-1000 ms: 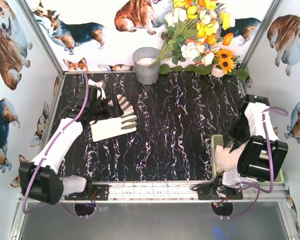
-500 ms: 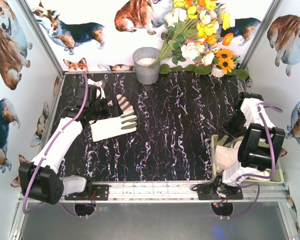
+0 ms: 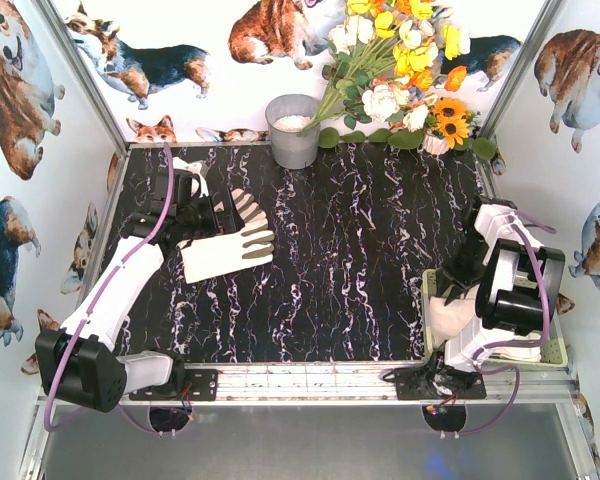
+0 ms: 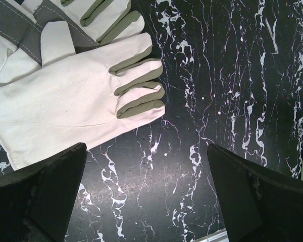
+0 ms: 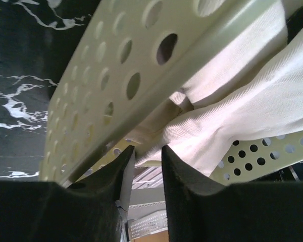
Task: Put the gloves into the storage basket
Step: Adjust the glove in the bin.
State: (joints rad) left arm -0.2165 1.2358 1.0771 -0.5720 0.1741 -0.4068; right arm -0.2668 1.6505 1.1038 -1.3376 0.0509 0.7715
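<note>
Hovering left gripper (image 4: 146, 151) (jaws wide) beside gloves (image 4: 65, 101); right gripper (image 5: 147, 151) at storage basket (image 5: 91, 101).

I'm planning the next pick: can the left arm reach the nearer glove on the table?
Likely yes: the left gripper hangs open right beside the glove, with nothing lying over it.

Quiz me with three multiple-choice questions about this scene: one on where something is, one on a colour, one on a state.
1. Where is the storage basket? A. near right corner of the table B. far left corner C. middle
2. What colour are the fingers of the gloves? A. red B. grey-olive C. blue
3. The left gripper is: A. shut B. gripping a glove C. open

1 A, the top view shows it there. 2 B, plain in the left wrist view. 3 C, its jaws stand wide apart with nothing between.
</note>
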